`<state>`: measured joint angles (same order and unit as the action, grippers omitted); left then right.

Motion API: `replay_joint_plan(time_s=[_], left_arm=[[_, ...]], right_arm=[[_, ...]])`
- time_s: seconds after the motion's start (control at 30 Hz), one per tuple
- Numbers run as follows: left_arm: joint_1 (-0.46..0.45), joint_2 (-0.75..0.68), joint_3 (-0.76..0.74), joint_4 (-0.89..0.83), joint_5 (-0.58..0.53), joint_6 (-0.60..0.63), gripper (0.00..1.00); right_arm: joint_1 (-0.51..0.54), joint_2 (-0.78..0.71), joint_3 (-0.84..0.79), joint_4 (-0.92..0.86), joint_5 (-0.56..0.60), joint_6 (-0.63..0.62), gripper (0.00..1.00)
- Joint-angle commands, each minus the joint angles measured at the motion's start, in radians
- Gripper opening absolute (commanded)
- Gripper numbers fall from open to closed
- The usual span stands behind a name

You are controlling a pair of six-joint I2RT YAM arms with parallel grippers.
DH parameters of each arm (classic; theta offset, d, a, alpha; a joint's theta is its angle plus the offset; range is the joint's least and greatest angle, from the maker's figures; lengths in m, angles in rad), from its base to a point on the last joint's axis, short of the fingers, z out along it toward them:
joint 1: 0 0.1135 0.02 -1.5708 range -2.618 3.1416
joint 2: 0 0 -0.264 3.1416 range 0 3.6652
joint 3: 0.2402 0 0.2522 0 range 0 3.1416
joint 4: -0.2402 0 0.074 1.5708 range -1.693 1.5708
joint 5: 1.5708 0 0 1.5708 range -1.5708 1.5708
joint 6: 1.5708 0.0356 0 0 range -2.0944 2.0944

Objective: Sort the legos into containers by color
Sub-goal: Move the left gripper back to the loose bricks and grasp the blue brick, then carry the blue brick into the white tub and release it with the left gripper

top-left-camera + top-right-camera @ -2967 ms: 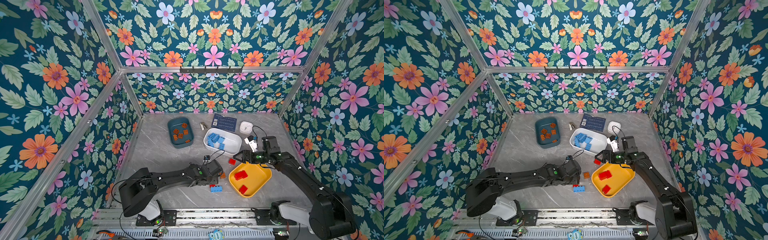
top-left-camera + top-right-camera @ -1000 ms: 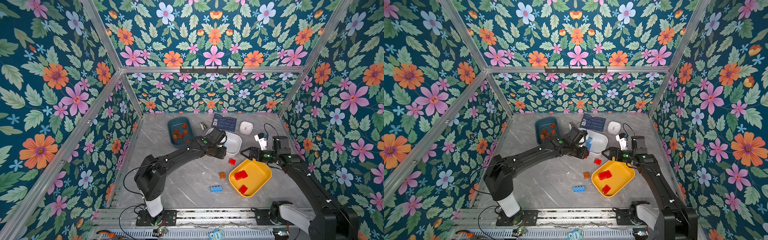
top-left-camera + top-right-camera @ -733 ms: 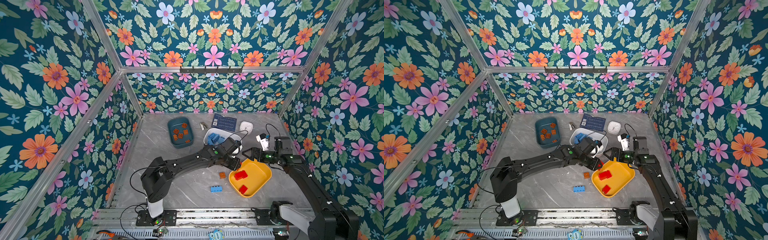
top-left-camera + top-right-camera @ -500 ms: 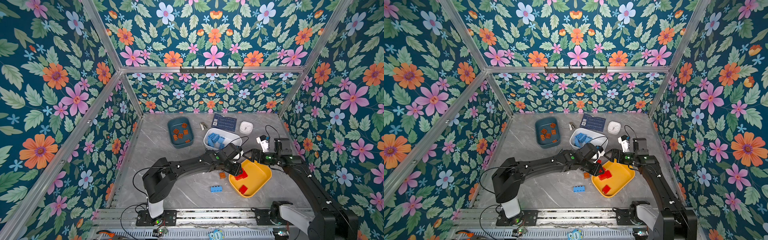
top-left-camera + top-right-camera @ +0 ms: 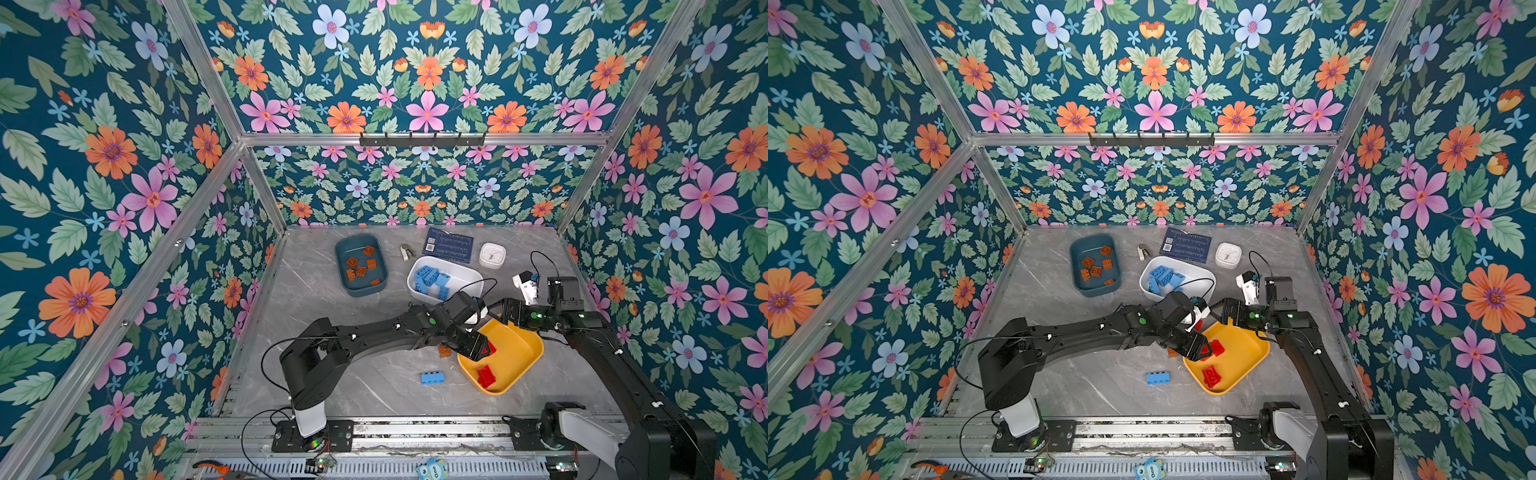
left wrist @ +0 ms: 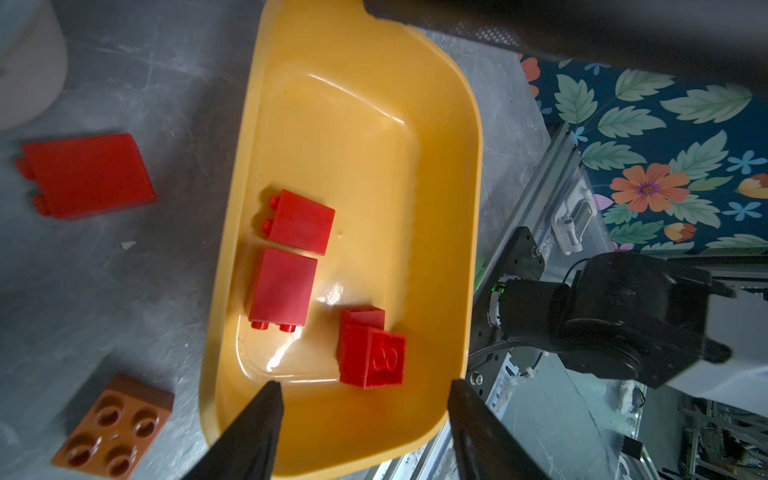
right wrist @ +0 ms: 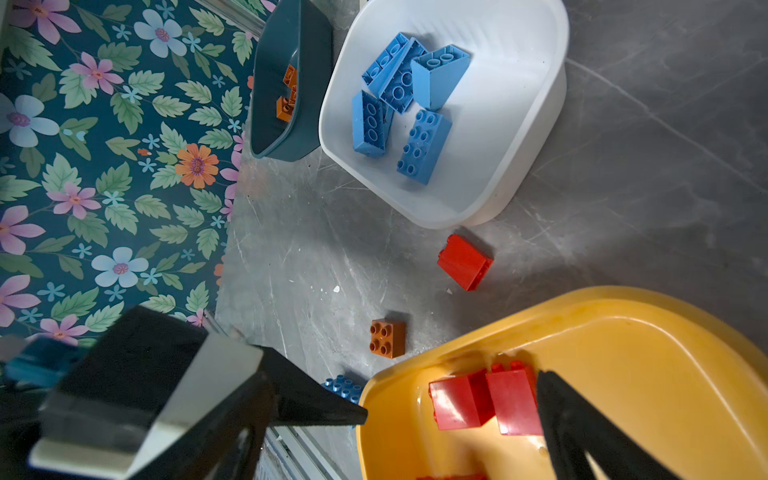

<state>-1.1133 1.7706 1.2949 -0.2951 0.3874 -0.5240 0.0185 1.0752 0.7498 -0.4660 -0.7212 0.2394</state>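
Three stray legos: a stray red brick (image 7: 464, 262), a stray orange-brown brick (image 7: 387, 338) and a stray blue brick (image 5: 432, 378) lie on the table (image 5: 307, 291), outside every container.
Teal tub (image 5: 345, 249): holds several orange-brown bricks (image 5: 360, 272) and no other colour.
White tub (image 5: 461, 270): holds several blue bricks (image 7: 399, 83) and no other colour.
Yellow tub (image 6: 365, 145): holds four red bricks (image 6: 282, 291) in the left wrist view, gathered toward one end.
Left tool (image 6: 363, 383): hangs over the yellow tub with jaws apart and nothing between them.
Right tool (image 7: 453, 392): jaws spread wide and empty, held well above the yellow tub's rim.
Done: by judgement, well past halfway, since most bricks already sit with their own colour.
Left: by judgement, three placements remain, the red brick to the yellow tub, the orange-brown one to the teal tub, and the blue one to the white tub.
Nearest candidates: the red and orange-brown strays lie near the yellow tub, while the blue one lies nearer the table's front edge.
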Motion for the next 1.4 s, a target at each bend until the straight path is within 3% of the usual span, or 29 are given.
replay_joint_plan(time_s=[0.0, 0.3, 0.5, 0.73, 1.1, 1.2, 1.37], left_arm=[[0.013, -0.038, 0.006, -0.089, -0.054, 0.044, 0.69], [0.028, -0.174, -0.131, -0.246, -0.199, 0.089, 0.73], [0.005, -0.247, -0.256, -0.202, -0.188, 0.273, 0.74], [-0.041, -0.198, -0.313, -0.202, -0.217, 0.445, 0.7], [-0.055, -0.099, -0.323, -0.167, -0.236, 0.522, 0.68], [-0.055, -0.077, -0.323, -0.162, -0.248, 0.527, 0.61], [-0.054, -0.068, -0.303, -0.184, -0.278, 0.524, 0.29]], right_arm=[[0.0, -0.002, 0.005, 0.026, -0.035, -0.007, 0.99], [0.002, 0.033, 0.004, 0.061, -0.098, 0.006, 0.99], [0.017, 0.051, 0.007, 0.073, -0.106, 0.013, 0.99], [0.028, 0.04, 0.008, 0.061, -0.088, 0.013, 0.99], [0.028, 0.048, 0.016, 0.053, -0.083, 0.007, 0.99], [0.028, 0.05, 0.014, 0.052, -0.081, 0.006, 0.99], [0.028, 0.052, 0.015, 0.054, -0.078, 0.003, 0.99]])
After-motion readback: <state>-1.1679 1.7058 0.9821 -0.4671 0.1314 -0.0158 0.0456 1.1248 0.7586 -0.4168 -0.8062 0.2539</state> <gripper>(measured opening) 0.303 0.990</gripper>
